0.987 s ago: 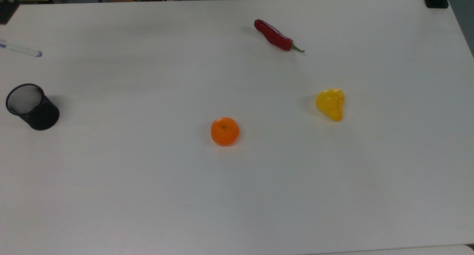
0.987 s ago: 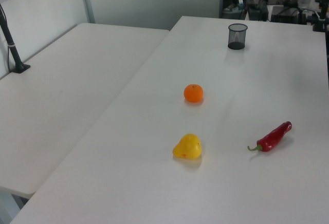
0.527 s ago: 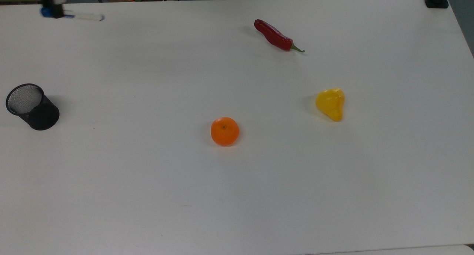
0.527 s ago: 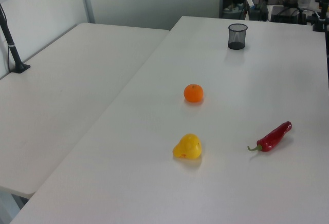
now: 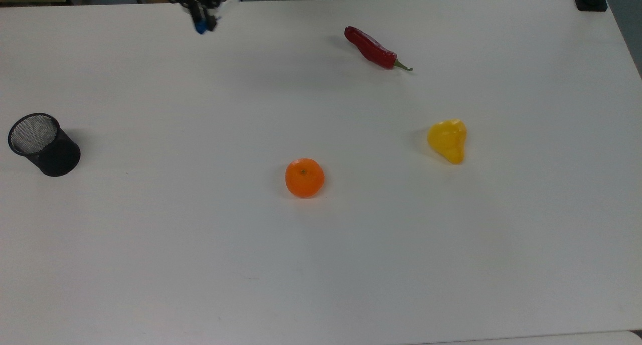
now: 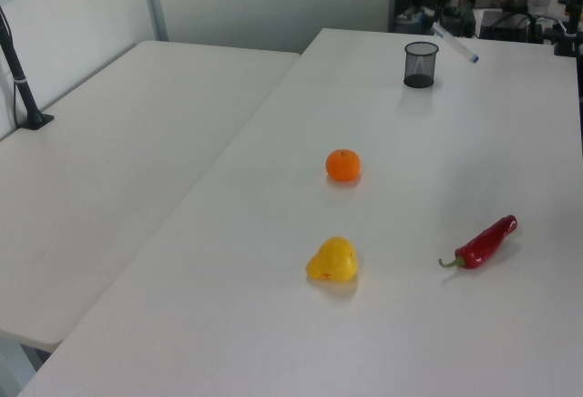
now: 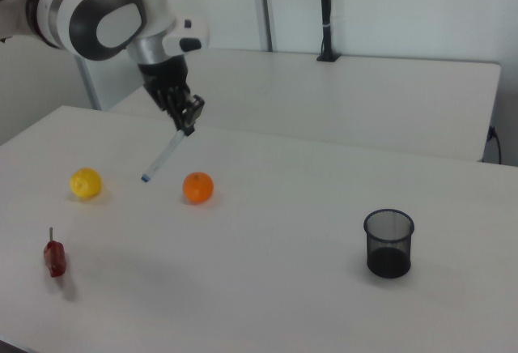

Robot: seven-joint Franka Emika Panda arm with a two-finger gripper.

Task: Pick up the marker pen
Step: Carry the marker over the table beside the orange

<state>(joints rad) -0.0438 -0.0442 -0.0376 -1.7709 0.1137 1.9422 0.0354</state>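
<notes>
White tabletop (image 7: 283, 288) is filling the room's middle, with a second table behind it and lab clutter beyond the far edge in the left view. Above this surface the gripper (image 7: 184, 120) is hanging in the air, closed on the pen (image 7: 162, 157) by its upper end, so the pen is off the table and already taken. Its long axis is slanting down and toward the right view's left, the blue tip lowest, pointing between the yellow fruit (image 7: 85, 183) and the orange (image 7: 197, 187) without touching either. In the top view the gripper (image 5: 202, 20) is sitting at the far edge, left of the chili (image 5: 373, 49) and well apart from the mesh cup (image 5: 44, 144). By my judgement, any coming move is turning on that cup, which is lying far off to the top view's left and nearer.
</notes>
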